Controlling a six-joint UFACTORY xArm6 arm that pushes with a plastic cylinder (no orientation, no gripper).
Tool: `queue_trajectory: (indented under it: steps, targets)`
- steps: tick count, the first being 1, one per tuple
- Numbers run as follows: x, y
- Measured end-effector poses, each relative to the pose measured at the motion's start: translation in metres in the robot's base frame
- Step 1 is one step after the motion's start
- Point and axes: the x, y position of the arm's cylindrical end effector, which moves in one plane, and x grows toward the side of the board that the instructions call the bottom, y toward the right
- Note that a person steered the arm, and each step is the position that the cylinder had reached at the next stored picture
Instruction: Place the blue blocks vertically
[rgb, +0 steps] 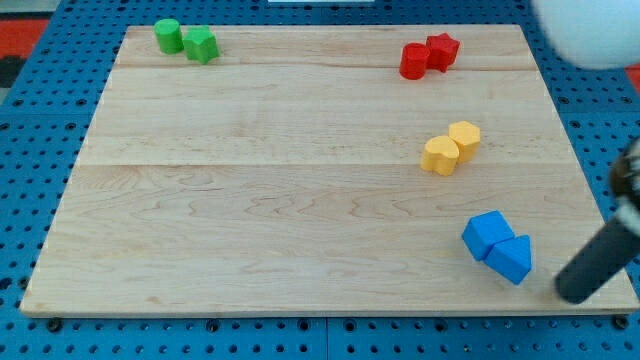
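Two blue blocks touch each other at the view's lower right: a blue cube-like block (487, 235) and a blue wedge-like block (511, 259) just below and right of it. My tip (575, 293) is the lower end of a dark rod that comes in from the view's right edge. It rests on the wooden board (280, 200), a short way to the right of and slightly below the blue wedge, not touching it.
A green cylinder (168, 36) and a green star-like block (201, 45) sit at the top left. Two red blocks (414, 61) (441, 50) sit at the top right. Two yellow blocks (439, 156) (464, 138) lie above the blue ones.
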Motion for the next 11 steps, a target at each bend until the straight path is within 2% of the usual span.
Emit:
queue_trajectory:
  steps: [1, 2, 3, 4, 6, 7, 8, 9, 10, 11]
  targets:
    - [-0.024, -0.077]
    - [-0.026, -0.137]
    - [0.001, -0.095]
    - [0.004, 0.010]
    - [-0.047, -0.066]
    - [-0.063, -0.067]
    - [-0.051, -0.109]
    - [-0.088, -0.169]
    - [-0.065, -0.181]
    - [-0.040, -0.157]
